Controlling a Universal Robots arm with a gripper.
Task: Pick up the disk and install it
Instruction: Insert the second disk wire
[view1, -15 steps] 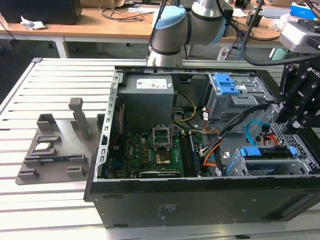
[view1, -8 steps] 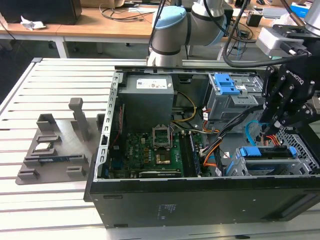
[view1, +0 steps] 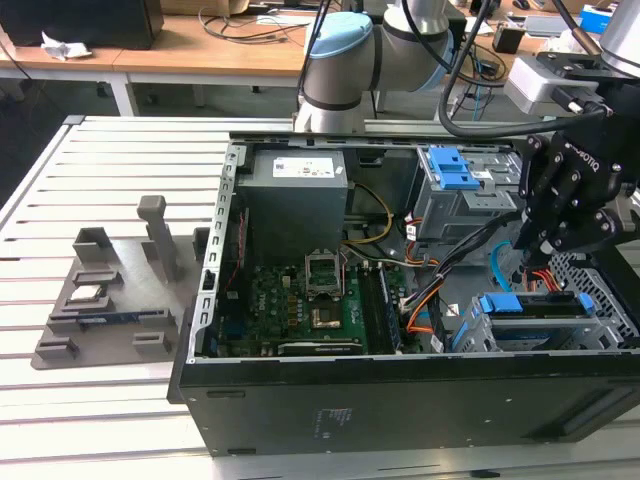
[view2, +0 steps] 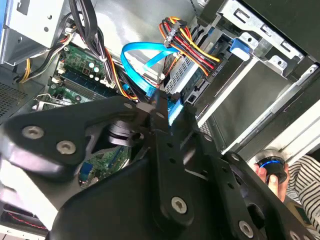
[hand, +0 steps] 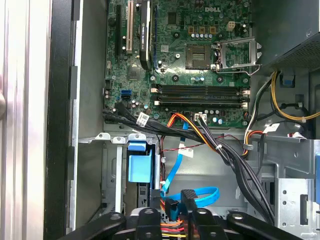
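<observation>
Disk: the disk (view1: 535, 308) lies flat in the drive cage (view1: 605, 322), at the front corner of the computer case (view1: 300, 400) on the exterior view's right. Its blue rails show at both ends.
Seating: it looks level with the top of the cage. I cannot tell whether it is fully home.
Hand: my hand (view1: 538, 262) hangs just above the disk, inside the open case. I cannot tell whether it is spread, pressed together or pinching anything; the tips are crowded by cables in both wrist views.
Cables: a blue data cable (view2: 142, 65) loops right beside my hand (view2: 167, 112). A bundle of red, yellow and black power cables (view2: 192, 47) runs just past it.
Board: the motherboard (hand: 200, 60) sits further in, well apart from my hand (hand: 187, 197).
Table: the case stands on a slatted table (view1: 100, 420), and a grey parts holder (view1: 110, 300) sits off to the exterior view's left.
Step, as I judge it: the install end of the job, with the disk at its bay, not the pick-up.
What the move calls for: a straight, even push along the rails, keeping the blue cable out of the way.
</observation>
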